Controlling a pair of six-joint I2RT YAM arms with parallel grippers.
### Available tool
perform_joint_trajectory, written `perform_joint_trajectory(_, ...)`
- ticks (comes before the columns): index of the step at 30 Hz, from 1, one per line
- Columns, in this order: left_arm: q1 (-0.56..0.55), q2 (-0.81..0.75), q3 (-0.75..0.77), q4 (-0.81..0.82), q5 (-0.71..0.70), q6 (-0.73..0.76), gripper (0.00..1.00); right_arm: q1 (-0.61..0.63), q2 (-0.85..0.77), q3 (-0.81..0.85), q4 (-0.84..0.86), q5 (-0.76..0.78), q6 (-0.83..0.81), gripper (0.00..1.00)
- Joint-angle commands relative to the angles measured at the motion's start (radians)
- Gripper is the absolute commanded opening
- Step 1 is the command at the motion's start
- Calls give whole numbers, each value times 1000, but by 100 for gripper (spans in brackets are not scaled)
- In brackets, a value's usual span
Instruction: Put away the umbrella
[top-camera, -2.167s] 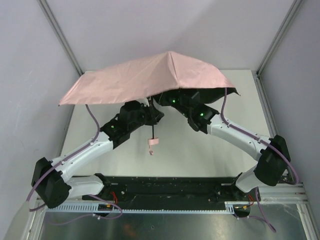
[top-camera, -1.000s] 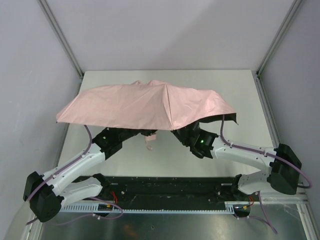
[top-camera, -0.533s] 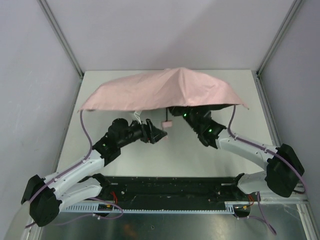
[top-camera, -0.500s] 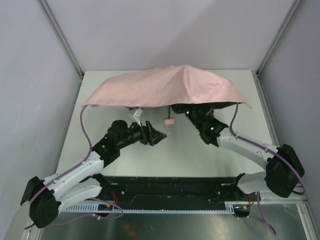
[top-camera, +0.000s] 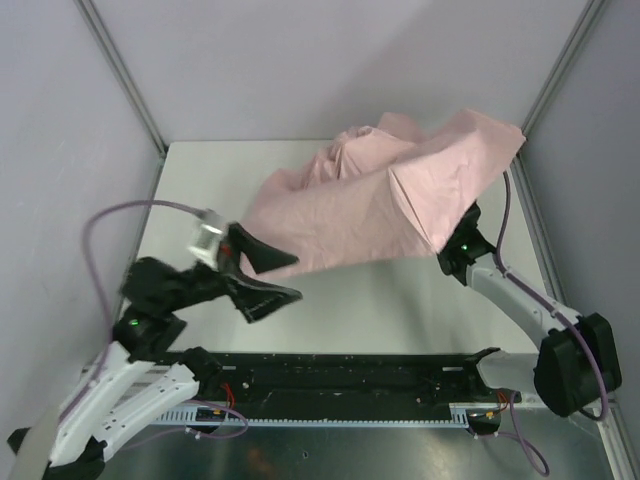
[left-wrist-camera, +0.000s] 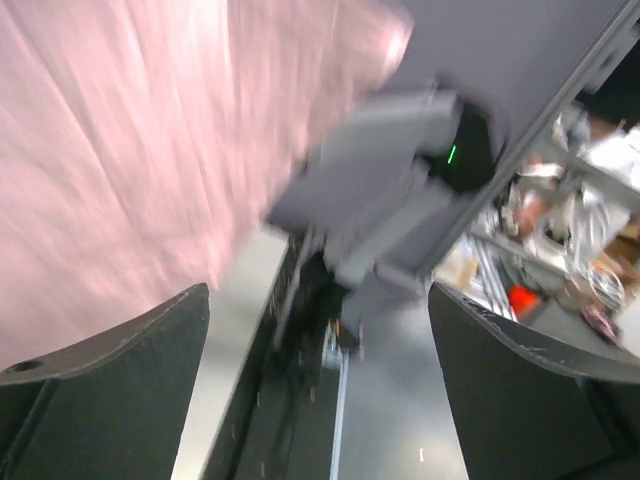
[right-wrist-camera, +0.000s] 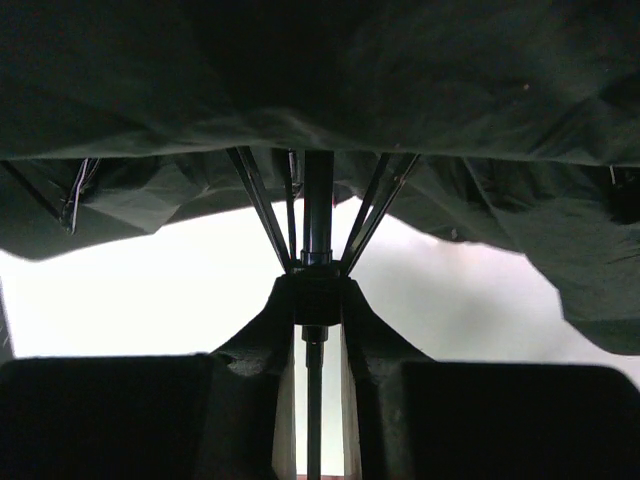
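The umbrella (top-camera: 380, 200) hangs over the right half of the table, its pale pink canopy crumpled and half collapsed, tilted up toward the far right. My left gripper (top-camera: 270, 276) is open, apart from the canopy's near-left edge, with nothing between its fingers (left-wrist-camera: 100, 390); blurred pink fabric (left-wrist-camera: 120, 150) fills the upper left of the left wrist view. In the top view the canopy hides my right gripper; only its wrist (top-camera: 466, 246) shows. In the right wrist view my right gripper (right-wrist-camera: 318, 300) is shut on the umbrella's dark runner and thin shaft (right-wrist-camera: 316, 215), under the ribs and dark underside (right-wrist-camera: 320, 90). The handle is hidden.
The white table (top-camera: 200, 180) is walled by grey panels at left, back and right, with metal posts at the corners. A black rail (top-camera: 340, 370) carrying the arm bases runs along the near edge. The right arm (top-camera: 520, 305) reaches up from the near right.
My left gripper has opened, let go of the umbrella and pulled back to the near left. The canopy has crumpled and swung right, tilting up. The right gripper keeps its hold.
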Motion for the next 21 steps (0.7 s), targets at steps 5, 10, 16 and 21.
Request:
perform_joint_trajectory(5, 31, 77, 468, -330, -467, 3, 99, -28, -188, -79, 58, -336, -125, 0)
perform_joint_trajectory(10, 58, 230, 531, -338, -409, 4, 99, -8, -233, -123, 81, -382, -89, 0)
perform_joint_trajectory(16, 72, 330, 463, -238, -368, 39, 100, 38, -268, -150, 79, -375, -75, 0)
perform_joint_trajectory(21, 70, 400, 397, -136, -297, 0, 99, 67, -271, -151, 81, -352, -72, 0)
